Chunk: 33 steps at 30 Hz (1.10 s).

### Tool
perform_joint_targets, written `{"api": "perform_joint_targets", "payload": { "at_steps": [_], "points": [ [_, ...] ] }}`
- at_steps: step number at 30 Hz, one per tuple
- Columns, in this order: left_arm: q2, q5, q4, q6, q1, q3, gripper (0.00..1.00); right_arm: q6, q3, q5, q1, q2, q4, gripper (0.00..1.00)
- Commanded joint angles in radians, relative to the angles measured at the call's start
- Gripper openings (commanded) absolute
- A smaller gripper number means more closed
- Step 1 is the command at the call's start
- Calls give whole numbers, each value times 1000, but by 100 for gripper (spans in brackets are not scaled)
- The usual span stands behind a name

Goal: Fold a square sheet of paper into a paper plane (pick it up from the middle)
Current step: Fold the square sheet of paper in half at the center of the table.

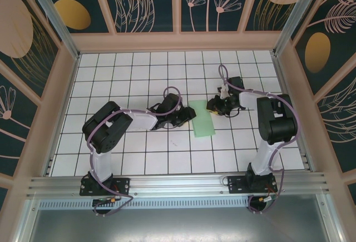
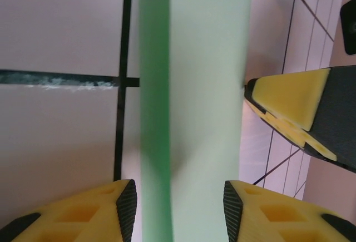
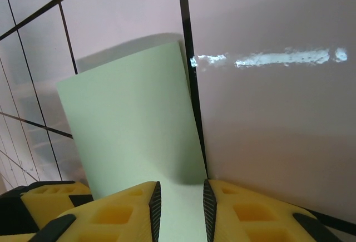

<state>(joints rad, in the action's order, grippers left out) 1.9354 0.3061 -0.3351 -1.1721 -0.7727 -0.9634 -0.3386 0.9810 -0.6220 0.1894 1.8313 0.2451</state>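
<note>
We're looking at the sheet of paper, pale mint green, lying as a narrow upright rectangle near the middle of the white gridded tabletop, tilted a touch off the grid lines. Through the left wrist camera the sheet is showing a pale broad face and a darker green band along its left side, running straight up the picture. Through the right wrist camera the sheet is casting a soft shadow on the tile behind its far edge, so that edge is sitting a little off the surface.

Moving outward, the left hand is sitting right at the sheet's left edge. In its own view the left hand is standing with its yellow fingers moderately apart and the paper is running between them; nothing is being pinched.

The right hand is leaning in at the sheet's upper right corner. Its fingers are standing narrow, the right hand showing a slim gap with green paper visible through it; we cannot tell whether it's pressing down. One of its fingertips is touching the sheet's right edge.

Around it all, dark floral walls are boxing in the tabletop.
</note>
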Motion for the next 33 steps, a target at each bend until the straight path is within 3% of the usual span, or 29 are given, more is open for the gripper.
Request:
{"api": "perform_joint_targets", "payload": {
  "at_steps": [1,24,33],
  "points": [
    [8,-3,1,-10,-7,5,48,11,-19,-34,-4,-31,-18,31],
    [45,46,-106,-34,-7,-30,34,11,-15,-45,-4,-32,-15,31],
    [66,66,-159,-47,-8,-31,17,13,-15,-45,-5,-34,-10,31]
  ]
}}
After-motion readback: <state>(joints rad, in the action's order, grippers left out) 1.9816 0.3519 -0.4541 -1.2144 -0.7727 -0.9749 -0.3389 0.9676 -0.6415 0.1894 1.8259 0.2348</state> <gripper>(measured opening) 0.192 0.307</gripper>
